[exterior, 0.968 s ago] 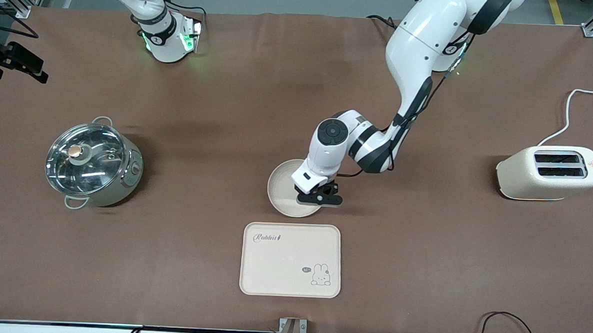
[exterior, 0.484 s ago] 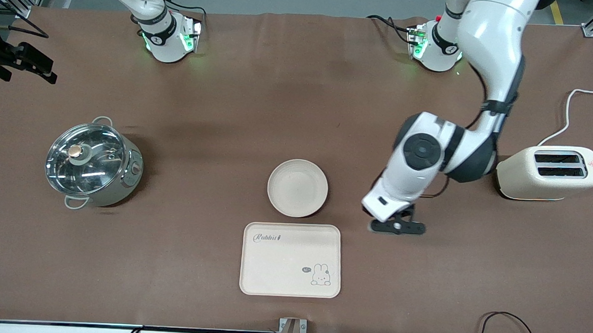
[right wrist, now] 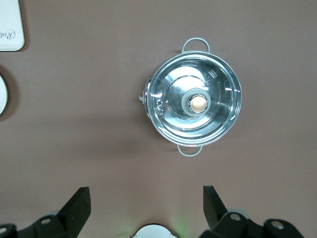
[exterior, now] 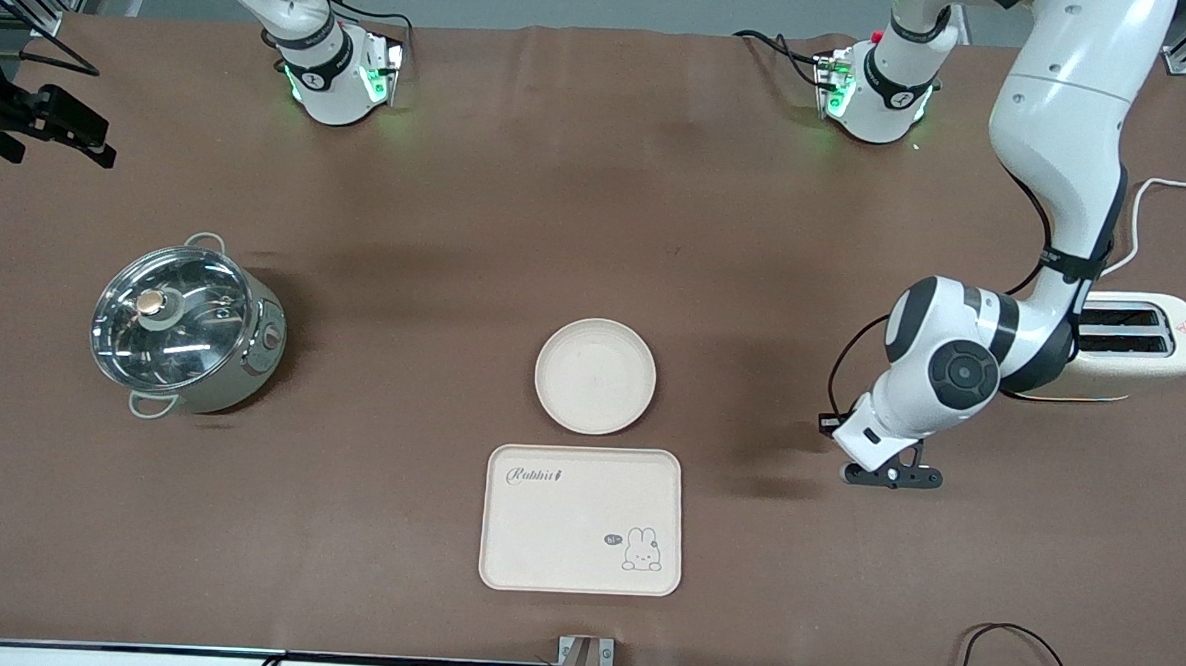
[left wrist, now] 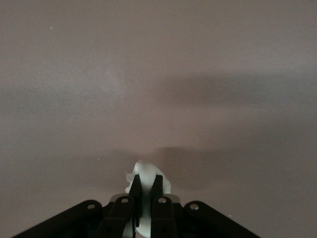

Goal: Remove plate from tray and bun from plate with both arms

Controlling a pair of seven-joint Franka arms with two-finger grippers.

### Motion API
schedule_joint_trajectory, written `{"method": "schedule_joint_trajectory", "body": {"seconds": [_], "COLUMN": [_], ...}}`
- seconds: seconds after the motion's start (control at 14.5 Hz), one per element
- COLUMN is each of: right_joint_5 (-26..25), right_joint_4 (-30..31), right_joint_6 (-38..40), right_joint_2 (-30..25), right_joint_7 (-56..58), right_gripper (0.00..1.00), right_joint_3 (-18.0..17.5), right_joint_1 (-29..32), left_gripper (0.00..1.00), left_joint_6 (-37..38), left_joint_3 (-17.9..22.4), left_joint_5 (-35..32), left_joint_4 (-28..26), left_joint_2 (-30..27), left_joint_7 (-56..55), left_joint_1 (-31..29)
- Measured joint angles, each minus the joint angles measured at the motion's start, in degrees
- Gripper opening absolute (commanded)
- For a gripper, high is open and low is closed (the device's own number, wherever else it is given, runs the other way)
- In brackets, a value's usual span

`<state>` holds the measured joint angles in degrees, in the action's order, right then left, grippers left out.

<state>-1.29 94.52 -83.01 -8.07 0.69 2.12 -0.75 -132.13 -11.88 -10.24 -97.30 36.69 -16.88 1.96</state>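
Note:
The round cream plate [exterior: 595,376] lies on the brown table, just farther from the front camera than the tray; its edge shows in the right wrist view [right wrist: 2,94]. No bun is in view. My left gripper [exterior: 892,476] hangs low over bare table between the plate and the toaster. It is shut [left wrist: 147,181], with a small white lump at its tips that I cannot identify. My right gripper [right wrist: 147,196] is open and empty, high above the table, looking down on the pot. It is at the left edge of the front view.
A steel pot [exterior: 185,327] with a glass lid stands toward the right arm's end; it also shows in the right wrist view [right wrist: 194,105]. The rabbit tray [exterior: 582,520] lies near the front edge. A cream toaster [exterior: 1143,347] stands beside the left arm's elbow.
My left gripper has left the plate's rim and swung toward the toaster. The plate stays where it was. The right arm has not moved.

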Motion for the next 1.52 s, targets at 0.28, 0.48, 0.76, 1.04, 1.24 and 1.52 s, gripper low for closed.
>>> {"method": "schedule_joint_trajectory", "body": {"seconds": [0.28, 0.48, 0.76, 1.04, 1.24, 1.52], "right_joint_5": [0.04, 0.07, 0.07, 0.07, 0.07, 0.07], "right_joint_4": [-0.01, -0.04, -0.08, -0.11, -0.14, -0.15], "right_joint_6": [-0.06, -0.27, -0.84, -1.27, -1.49, -2.12], "right_joint_2": [0.0, 0.0, 0.02, 0.15, 0.26, 0.73], "right_joint_7": [0.0, 0.0, 0.0, 0.0, 0.0, 0.0], "right_gripper": [1.0, 1.0, 1.0, 1.0, 1.0, 1.0], "right_joint_3": [0.0, -0.04, 0.03, 0.08, 0.08, 0.13], "right_joint_1": [-0.22, -1.07, -1.33, -1.33, -1.33, -1.32], "left_gripper": [0.97, 1.0, 1.0, 1.0, 1.0, 1.0], "left_joint_6": [-3.66, -4.76, -1.6, 13.46, 25.09, 34.52], "left_joint_3": [-0.03, -0.04, -0.19, -0.27, -0.47, -0.48], "left_joint_5": [0.0, 0.0, 0.0, 0.0, 1.43, 3.45], "left_joint_4": [0.01, 0.46, 4.39, 9.6, 13.44, 15.1], "left_joint_2": [2.62, 3.27, -0.04, -10.43, -18.39, -25.71], "left_joint_7": [-0.14, 0.14, 0.74, 1.12, 1.16, 4.49], "left_joint_1": [-1.46, -2.35, -2.39, -2.89, -3.04, -3.24]}}
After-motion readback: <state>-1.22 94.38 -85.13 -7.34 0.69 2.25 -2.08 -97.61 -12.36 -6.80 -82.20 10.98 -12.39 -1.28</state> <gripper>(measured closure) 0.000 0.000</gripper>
